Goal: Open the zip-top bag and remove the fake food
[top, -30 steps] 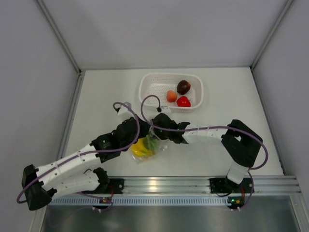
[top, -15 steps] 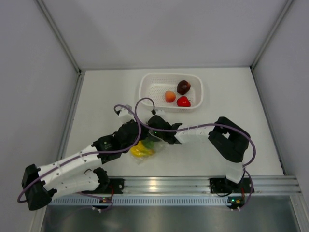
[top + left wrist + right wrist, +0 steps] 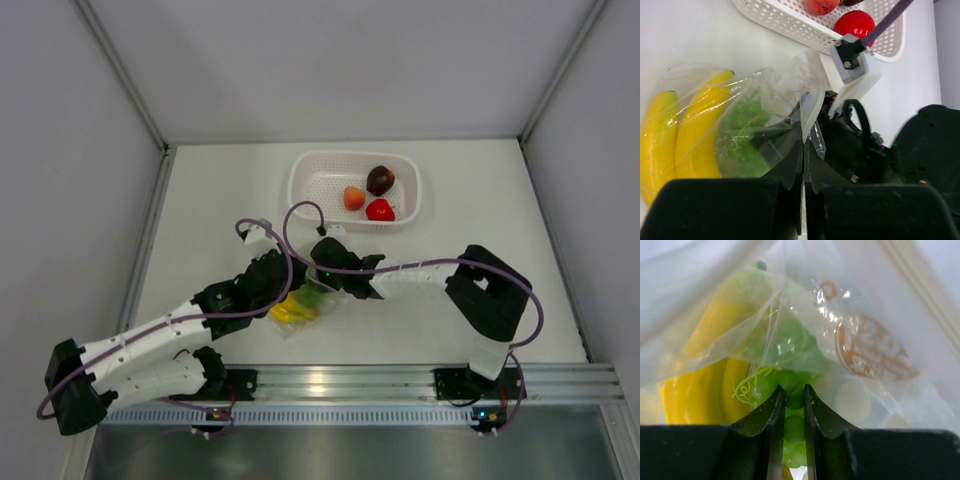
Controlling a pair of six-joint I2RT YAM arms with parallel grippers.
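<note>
The opened zip-top bag (image 3: 318, 303) lies toward the six o'clock edge of the table (image 3: 220, 200). The left gripper (image 3: 803, 150) pinches its rim. The right gripper (image 3: 794, 400), inside, clamps the green grapes (image 3: 790, 365). The banana bunch (image 3: 290, 312) is still bagged (tomato (image 3: 379, 210), peach (image 3: 354, 198) and maroon fruit (image 3: 380, 180) sit in the white basket (image 3: 305, 185) at one o'clock).

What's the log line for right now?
left fingers: shut on bag | right fingers: shut on green grapes | in bag: bananas, green grapes | in basket: tomato, peach, maroon fruit
</note>
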